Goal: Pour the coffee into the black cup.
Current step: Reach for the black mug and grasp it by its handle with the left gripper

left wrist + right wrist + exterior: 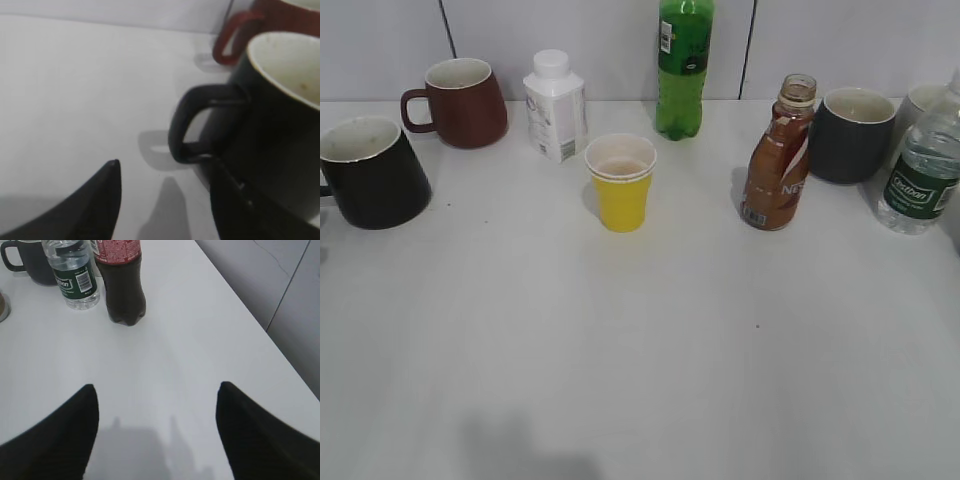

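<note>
Nothing poured yet, as far as I can judge — the coffee bottle (778,160) stands upright on the table (640,350), cap off, brown liquid high up near the neck, and neither gripper holds it. The whole job looks to be ahead: grasp the bottle, carry it over, tilt, pour.

Left gripper (165,200) has its fingers spread, nothing between them. The black cup (270,130) sits just ahead and to the right of it, its handle (192,125) pointing toward the gap; the right-hand finger seems close to the cup's wall, though I can't tell if they touch. A red mug (260,25) stands just behind the black cup.

Right gripper (157,435) is spread wide too, empty, over bare table. Ahead and to its left: a water bottle (75,275), a dark soda bottle (122,282), and a dark grey mug (30,260). Only the coffee bottle's base is in this wrist view, at the left edge.

Hard to make out — neither arm shows in the exterior view; the left gripper is above the table, but the right one's height over it is unclear. A second dark mug (850,132) near the coffee could be mistaken for the target; I take the far-left cup as the black one. Its inside looks empty, but only part of the inside is visible. The yellow paper cup (620,182) may hold a little liquid; unclear.
</note>
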{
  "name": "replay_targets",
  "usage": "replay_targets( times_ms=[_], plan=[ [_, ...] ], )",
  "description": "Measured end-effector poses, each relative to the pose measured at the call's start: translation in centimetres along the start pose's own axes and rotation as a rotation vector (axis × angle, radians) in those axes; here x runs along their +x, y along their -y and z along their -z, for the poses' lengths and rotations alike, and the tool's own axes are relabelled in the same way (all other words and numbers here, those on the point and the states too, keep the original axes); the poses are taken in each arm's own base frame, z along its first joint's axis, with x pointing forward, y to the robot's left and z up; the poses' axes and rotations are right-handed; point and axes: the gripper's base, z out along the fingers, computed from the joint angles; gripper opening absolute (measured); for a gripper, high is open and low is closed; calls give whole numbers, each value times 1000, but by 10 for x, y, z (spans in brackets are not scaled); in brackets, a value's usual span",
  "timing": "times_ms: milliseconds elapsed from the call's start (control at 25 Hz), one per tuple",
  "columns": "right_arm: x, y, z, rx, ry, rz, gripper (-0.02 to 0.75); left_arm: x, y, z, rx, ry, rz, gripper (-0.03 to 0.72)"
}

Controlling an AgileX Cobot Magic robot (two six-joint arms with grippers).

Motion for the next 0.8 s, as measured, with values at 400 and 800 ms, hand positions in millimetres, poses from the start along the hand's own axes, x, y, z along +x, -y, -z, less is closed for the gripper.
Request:
replay_targets(
  times_ms=[400,800],
  plan=[
    [0,0,0,0,0,0,570,-5,2,0,22,61,8,435],
    [0,0,0,0,0,0,570,1,-1,-5,13,98,-9,435]
  ],
)
